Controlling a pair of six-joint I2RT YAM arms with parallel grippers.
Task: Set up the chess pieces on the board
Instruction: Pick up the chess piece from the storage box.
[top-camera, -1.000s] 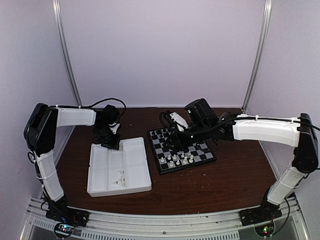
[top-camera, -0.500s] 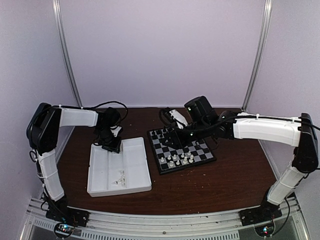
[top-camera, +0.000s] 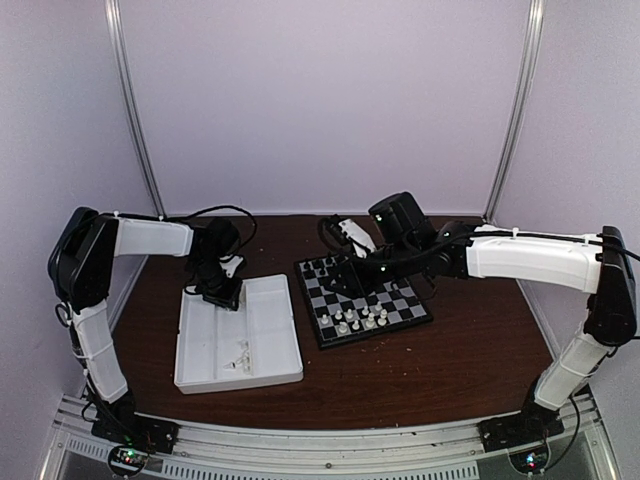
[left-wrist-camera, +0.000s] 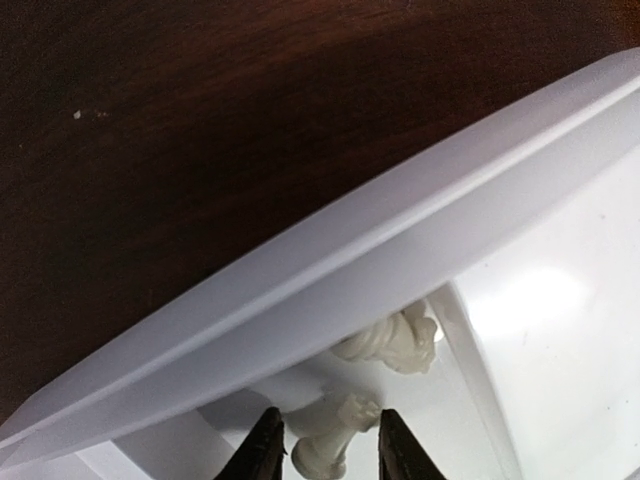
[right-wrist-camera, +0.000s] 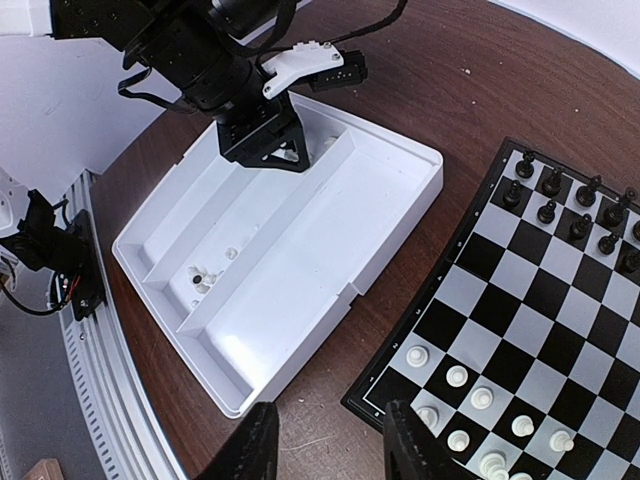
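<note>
The board lies right of centre, with several white chess pieces on its near rows and black ones at the far left. My left gripper dips into the far end of the white tray. In the left wrist view its open jaws closely straddle a white chess piece lying on its side. A second white piece rests just beyond it. My right gripper hovers open and empty above the table, by the board's near-left corner and its white pawns.
A few loose pieces lie in the tray's narrow near compartment. Black chessmen fill the board's far rows. The white bracket of my right gripper shows above the board. The enclosure's pale walls stand close to the table.
My left gripper has shifted slightly within the tray's far end and its jaws have narrowed a little around the white piece. The right gripper drew back a little early on, then held still.
</note>
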